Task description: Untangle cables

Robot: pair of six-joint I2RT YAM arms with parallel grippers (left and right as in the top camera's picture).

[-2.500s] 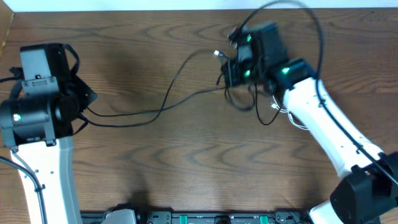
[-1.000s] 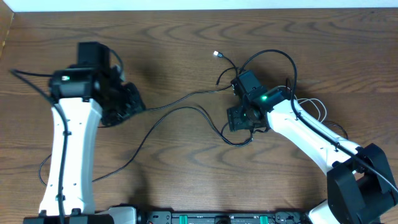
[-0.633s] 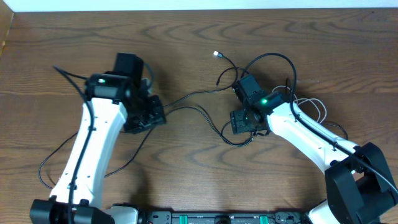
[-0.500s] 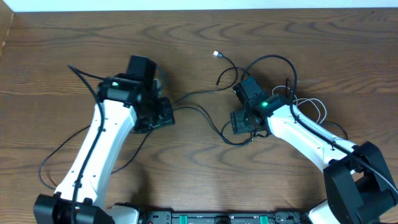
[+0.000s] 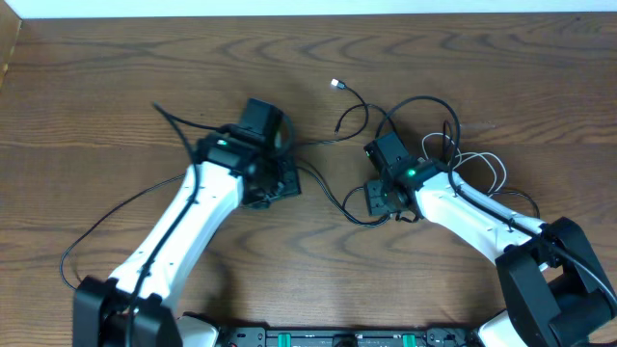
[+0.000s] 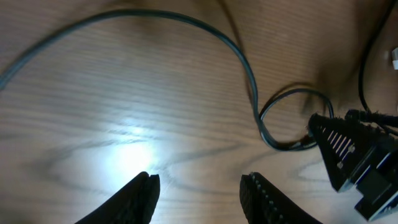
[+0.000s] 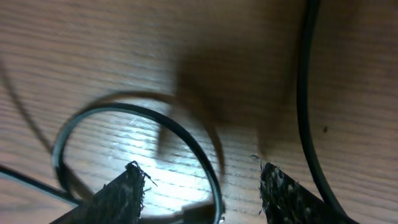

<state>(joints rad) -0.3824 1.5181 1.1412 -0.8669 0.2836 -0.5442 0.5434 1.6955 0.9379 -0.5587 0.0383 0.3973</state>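
Grained wood table (image 5: 116, 87), faint sheen; smooth matt black cables (image 7: 300, 93).

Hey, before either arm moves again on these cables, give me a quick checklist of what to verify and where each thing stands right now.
1. Left gripper empty: ok, jaws apart over bare wood.
2. Black cable loop running between the right gripper fingers: ok.
3. Right gripper closed on that loop: not ok, jaws stand apart.
4. Grippers apart from each other: ok in the overhead view.
5. White cable free of the black ones: cannot tell, the right arm covers part of it.
6. Light plug end lying loose on the table: ok.
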